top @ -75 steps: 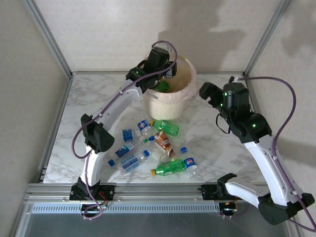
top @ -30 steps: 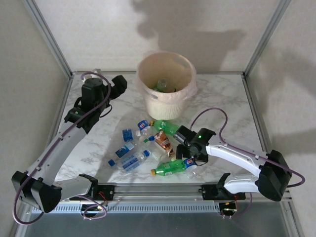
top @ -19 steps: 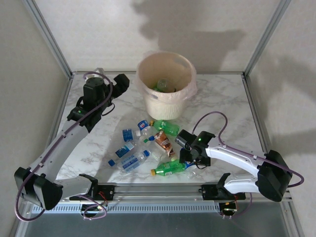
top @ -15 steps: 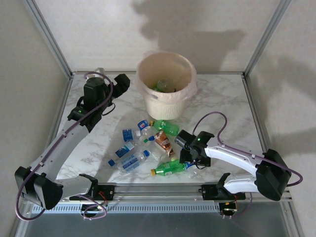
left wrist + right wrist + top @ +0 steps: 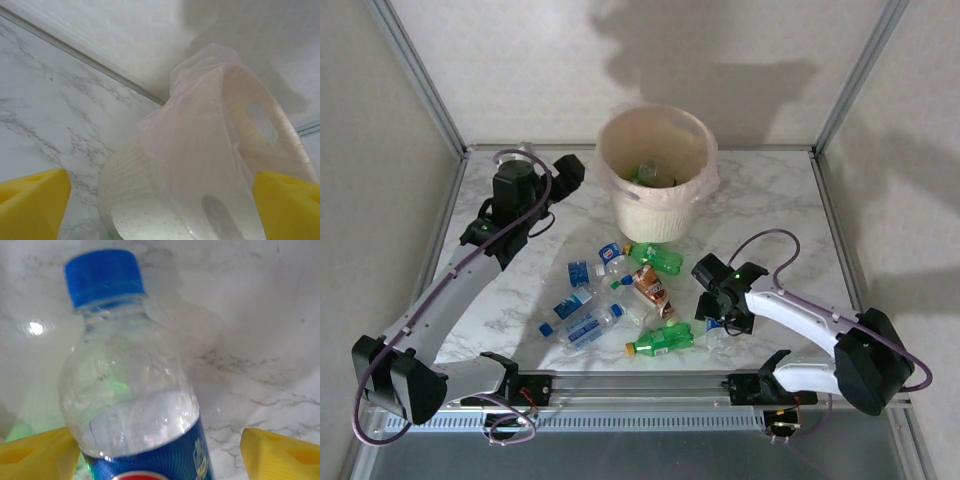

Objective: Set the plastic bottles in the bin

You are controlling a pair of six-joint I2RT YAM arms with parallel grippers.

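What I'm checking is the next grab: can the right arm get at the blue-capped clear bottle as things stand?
Probably yes: the wrist view shows the blue-capped bottle lying between the open fingers of the right gripper, with nothing over it.

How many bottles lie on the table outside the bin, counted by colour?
Green bottles: 2
Brown-orange labelled bottle: 1
Clear blue-labelled bottles: 5, though they overlap, so one may be missed
Total: 8
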